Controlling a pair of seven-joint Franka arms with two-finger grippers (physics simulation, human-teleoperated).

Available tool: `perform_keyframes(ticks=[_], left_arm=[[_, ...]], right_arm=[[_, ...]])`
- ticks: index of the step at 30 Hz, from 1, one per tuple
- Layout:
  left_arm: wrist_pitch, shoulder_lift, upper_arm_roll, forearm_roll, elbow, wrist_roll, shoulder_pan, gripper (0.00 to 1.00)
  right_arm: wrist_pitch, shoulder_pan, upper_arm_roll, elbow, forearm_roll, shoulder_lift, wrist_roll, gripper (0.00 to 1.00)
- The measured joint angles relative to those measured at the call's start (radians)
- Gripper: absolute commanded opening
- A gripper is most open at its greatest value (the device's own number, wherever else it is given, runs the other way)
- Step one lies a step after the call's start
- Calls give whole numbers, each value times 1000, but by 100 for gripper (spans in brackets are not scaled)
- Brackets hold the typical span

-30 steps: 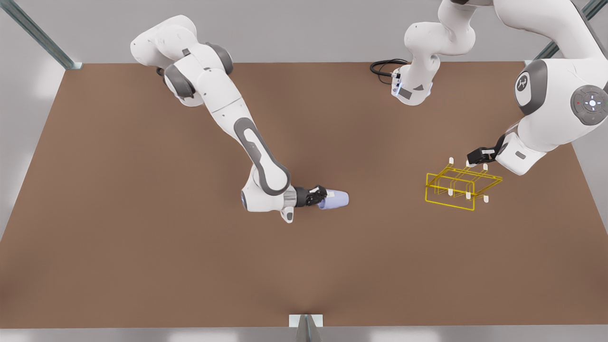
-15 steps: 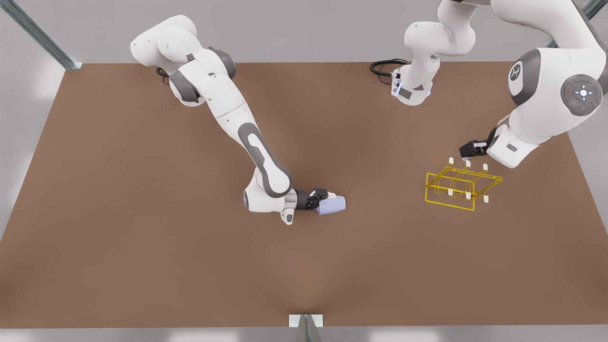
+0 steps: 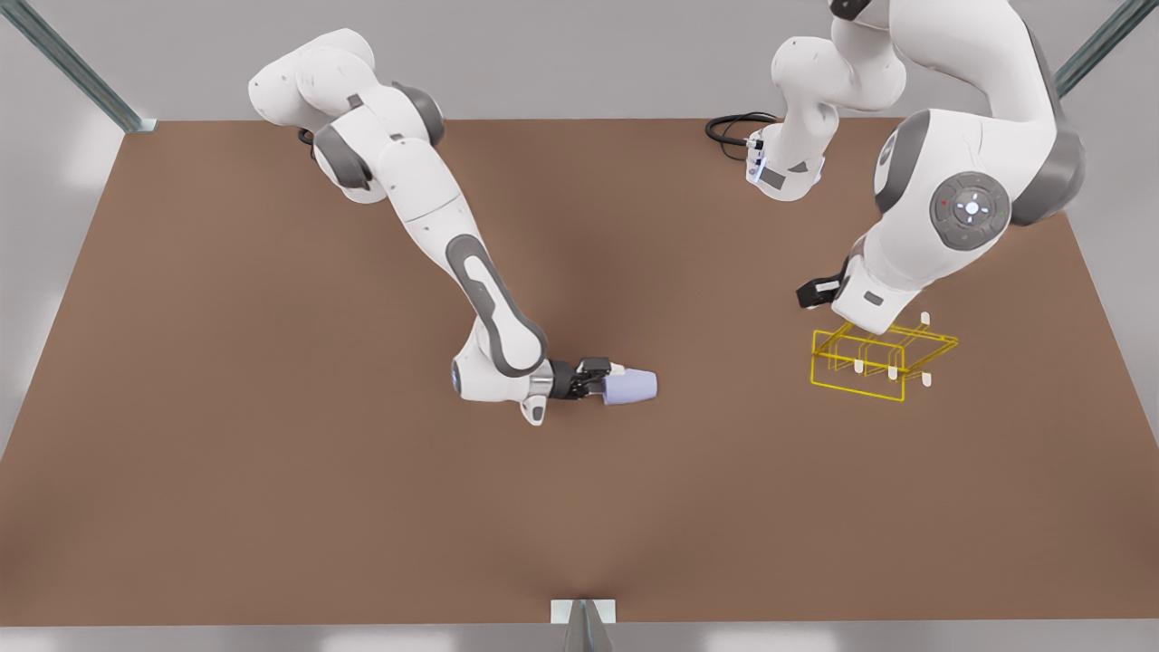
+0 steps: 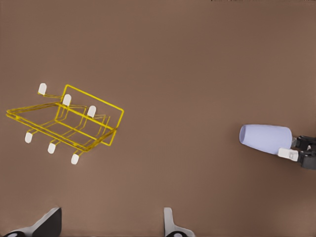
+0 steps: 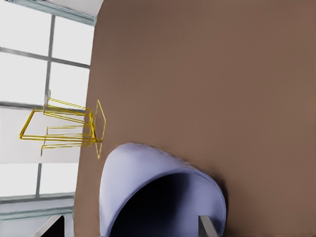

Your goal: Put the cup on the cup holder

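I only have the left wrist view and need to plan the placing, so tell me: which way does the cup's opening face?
Observer: In the right wrist view the cup's dark hollow mouth faces the right gripper, away from the cup holder.
Operator: Where does my own arm sit relative to the cup holder?
Observer: In the front view the left gripper hangs just past the cup holder's far corner on the front view's left, and its wrist covers part of the far edge.
Operator: Anything else on the table?
Observer: A black cable lies looped at the table's far edge, beside an arm's base.
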Motion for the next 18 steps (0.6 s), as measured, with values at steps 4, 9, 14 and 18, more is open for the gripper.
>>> perform_keyframes(ticks=[4,9,14,18], left_arm=[[-2,3,0,-1,1,-92,-22,100],[23,48,-10,-7,2,-231,-63,100],[79,180,-69,-22,88,-427,-77,100],[253,399,-135,-26,179,-705,-140,100]], right_arm=[[-8,-31,1,-22,-3,-27,-6,100],[-32,-79,1,-123,-35,-95,-13,100],[-131,-265,-40,-297,-346,-296,-4,100],[-485,-359,-148,-15,-1036,-515,93,100]])
